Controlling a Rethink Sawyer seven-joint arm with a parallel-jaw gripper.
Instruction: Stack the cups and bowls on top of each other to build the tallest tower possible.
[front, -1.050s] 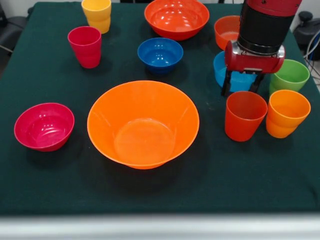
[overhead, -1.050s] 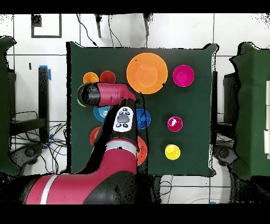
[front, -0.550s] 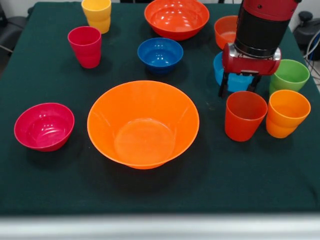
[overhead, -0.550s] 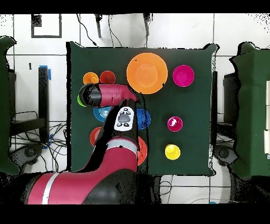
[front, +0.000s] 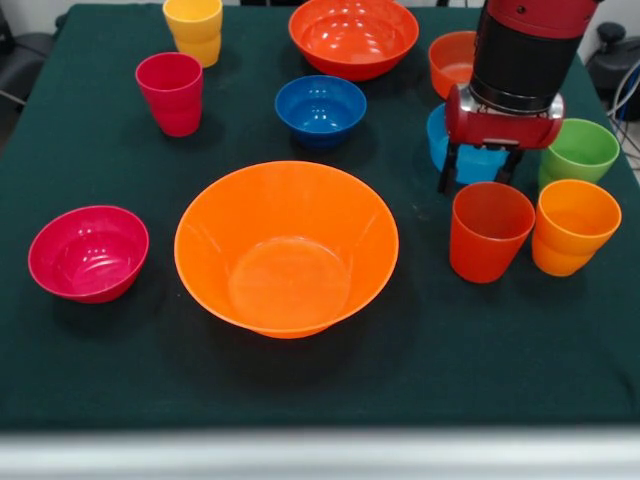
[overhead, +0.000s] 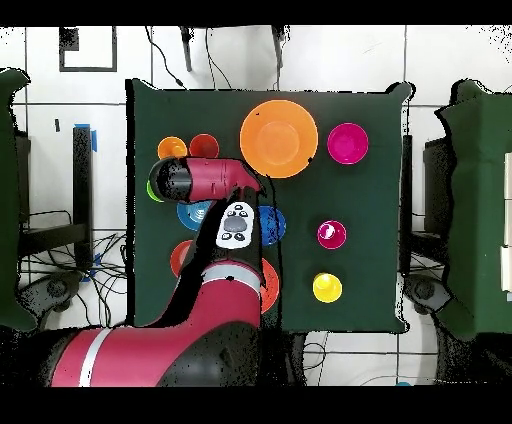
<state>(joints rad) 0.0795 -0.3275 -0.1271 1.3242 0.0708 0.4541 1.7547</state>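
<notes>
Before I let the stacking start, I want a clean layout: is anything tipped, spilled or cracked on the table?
Nothing stands out. Every cup and bowl sits upright and separate on the green cloth, mouth up, from the large orange bowl to the red-orange cup. The open pincer hangs empty in front of the light blue bowl.

The red and black arm (front: 525, 50) is reaching down from above, wrist vertical, with the gripper (front: 481, 180) pointing straight at the table; its two dark fingers (front: 449, 170) are standing spread apart, with nothing between them
</notes>
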